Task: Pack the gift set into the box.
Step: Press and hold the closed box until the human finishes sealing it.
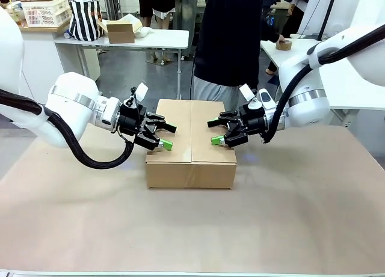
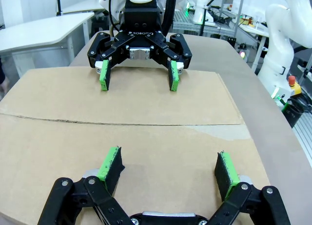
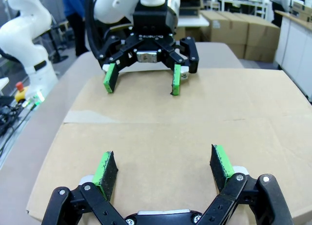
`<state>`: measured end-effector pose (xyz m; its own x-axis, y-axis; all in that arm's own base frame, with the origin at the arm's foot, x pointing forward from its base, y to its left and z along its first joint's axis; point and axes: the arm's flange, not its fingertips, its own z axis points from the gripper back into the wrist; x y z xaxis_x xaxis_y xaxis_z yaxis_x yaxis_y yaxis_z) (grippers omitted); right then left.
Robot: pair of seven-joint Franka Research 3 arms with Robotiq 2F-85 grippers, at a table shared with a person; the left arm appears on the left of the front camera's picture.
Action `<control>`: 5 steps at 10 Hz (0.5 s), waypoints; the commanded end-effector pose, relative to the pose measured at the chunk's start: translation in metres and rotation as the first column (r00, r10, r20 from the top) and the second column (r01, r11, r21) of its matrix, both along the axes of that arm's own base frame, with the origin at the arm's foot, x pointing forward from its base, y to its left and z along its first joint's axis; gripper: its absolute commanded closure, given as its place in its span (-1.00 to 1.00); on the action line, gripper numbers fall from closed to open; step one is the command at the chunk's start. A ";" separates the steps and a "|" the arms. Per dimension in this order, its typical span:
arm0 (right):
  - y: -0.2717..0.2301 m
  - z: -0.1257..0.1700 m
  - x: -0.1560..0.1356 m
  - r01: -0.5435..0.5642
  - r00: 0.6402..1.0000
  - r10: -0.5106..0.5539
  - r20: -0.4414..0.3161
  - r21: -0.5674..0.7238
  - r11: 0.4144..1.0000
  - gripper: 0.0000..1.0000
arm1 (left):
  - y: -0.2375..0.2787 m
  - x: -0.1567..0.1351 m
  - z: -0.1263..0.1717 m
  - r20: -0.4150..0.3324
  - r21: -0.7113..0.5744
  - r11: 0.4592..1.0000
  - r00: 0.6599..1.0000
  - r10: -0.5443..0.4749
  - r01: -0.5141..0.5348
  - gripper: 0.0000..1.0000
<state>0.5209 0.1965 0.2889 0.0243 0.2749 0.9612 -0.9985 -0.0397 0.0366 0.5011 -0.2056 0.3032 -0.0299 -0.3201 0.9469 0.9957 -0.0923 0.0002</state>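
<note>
The box (image 1: 191, 169) sits at mid-table (image 1: 90, 229), long side toward the robot. Its top flaps lie flat and meet at a seam running front to back. With the flaps down, the contents cannot be seen.

**Handling (judged):** Corrugated board is stiff along the edges and corners. The flaps are likely to flex if pressed near the seam. The faces are smooth and give the pads little bite. The carton is too wide for one gripper to span. Take hold of it at a flap's free edge along the seam, or press on the left and right end walls with both arms together.

**Left arm:** The forearm reaches in nearly level from the left. The left gripper (image 1: 169, 136) is just above the left flap, fingers apart, holding nothing.

**Right arm:** It mirrors the left. The right gripper (image 1: 214, 132) is just above the right flap, fingers spread and empty, facing the left gripper across the seam.

A person (image 1: 228, 42) stands behind the box.
</note>
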 end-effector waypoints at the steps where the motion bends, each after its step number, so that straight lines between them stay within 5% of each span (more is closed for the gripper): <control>1: -0.001 -0.003 -0.002 0.013 1.000 -0.013 -0.006 -0.005 1.000 -1.00 | 0.001 -0.001 -0.004 -0.005 0.007 1.000 1.000 0.003 -0.003 -1.00; 5: -0.001 -0.003 -0.002 0.013 1.000 -0.013 -0.006 -0.005 1.000 -1.00 | 0.001 -0.001 -0.004 -0.005 0.007 1.000 1.000 0.003 -0.003 -1.00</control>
<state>0.5209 0.1965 0.2889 0.0243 0.2749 0.9612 -0.9985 -0.0397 0.0366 0.5011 -0.2056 0.3032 -0.0299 -0.3201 0.9469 0.9957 -0.0923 0.0002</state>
